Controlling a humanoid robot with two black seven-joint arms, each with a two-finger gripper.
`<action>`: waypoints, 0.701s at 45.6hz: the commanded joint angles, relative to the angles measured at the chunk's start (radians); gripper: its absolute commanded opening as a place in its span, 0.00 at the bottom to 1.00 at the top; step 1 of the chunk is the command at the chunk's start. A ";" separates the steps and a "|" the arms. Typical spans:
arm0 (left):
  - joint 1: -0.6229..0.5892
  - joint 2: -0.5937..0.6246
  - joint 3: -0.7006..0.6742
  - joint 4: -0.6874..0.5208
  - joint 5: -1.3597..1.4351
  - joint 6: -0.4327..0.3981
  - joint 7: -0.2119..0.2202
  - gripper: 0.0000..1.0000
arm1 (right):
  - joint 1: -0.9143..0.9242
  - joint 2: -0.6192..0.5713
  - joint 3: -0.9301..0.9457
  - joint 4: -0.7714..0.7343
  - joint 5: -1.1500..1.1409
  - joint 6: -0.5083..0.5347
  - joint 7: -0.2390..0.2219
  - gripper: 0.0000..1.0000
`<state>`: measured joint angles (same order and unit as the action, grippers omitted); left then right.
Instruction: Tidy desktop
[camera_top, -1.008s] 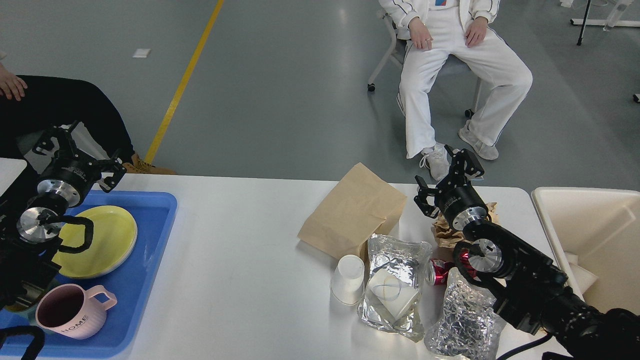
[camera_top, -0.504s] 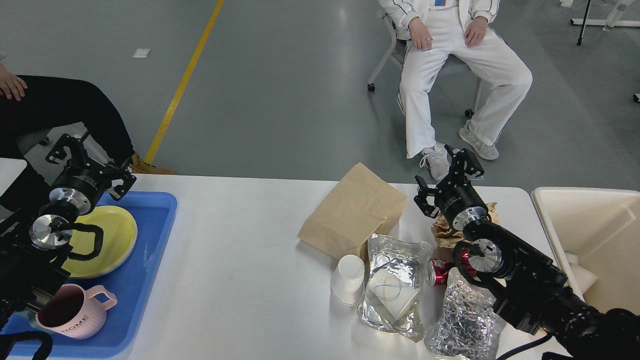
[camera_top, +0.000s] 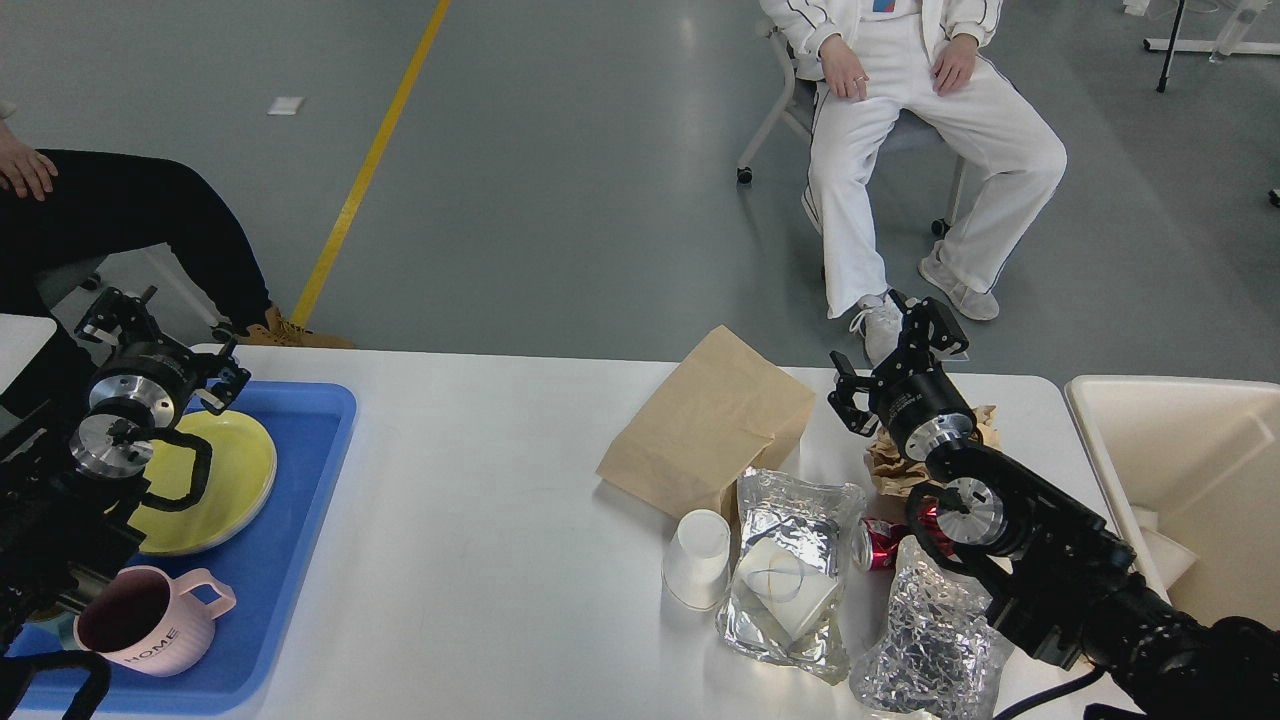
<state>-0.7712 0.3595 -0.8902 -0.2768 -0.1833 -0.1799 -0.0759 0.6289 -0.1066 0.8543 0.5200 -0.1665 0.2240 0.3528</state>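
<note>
On the wide white matte desktop (camera_top: 480, 520), the right gripper (camera_top: 898, 345) hangs released over crumpled brown paper (camera_top: 885, 468); the left gripper (camera_top: 160, 335), released, hovers above the far blue plastic tray (camera_top: 300, 480)

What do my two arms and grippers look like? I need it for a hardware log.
Both arms are black with round silver metal joint caps. The left gripper and right gripper are black, skeletal two-finger units on silver-ringed wrists. A black cable loops beside the left arm.
</note>
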 joint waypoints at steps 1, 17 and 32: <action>-0.033 0.001 0.000 -0.001 0.002 -0.001 0.001 0.96 | 0.000 0.001 0.000 0.000 -0.001 0.000 0.000 1.00; -0.033 -0.001 0.002 -0.001 0.005 0.000 0.001 0.96 | 0.000 0.001 -0.001 0.000 -0.001 0.000 0.000 1.00; -0.022 -0.004 0.002 -0.002 0.004 0.000 0.001 0.96 | 0.000 0.001 -0.001 0.000 0.001 0.000 0.000 1.00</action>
<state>-0.8005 0.3590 -0.8882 -0.2785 -0.1779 -0.1799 -0.0750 0.6289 -0.1061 0.8535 0.5200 -0.1663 0.2240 0.3528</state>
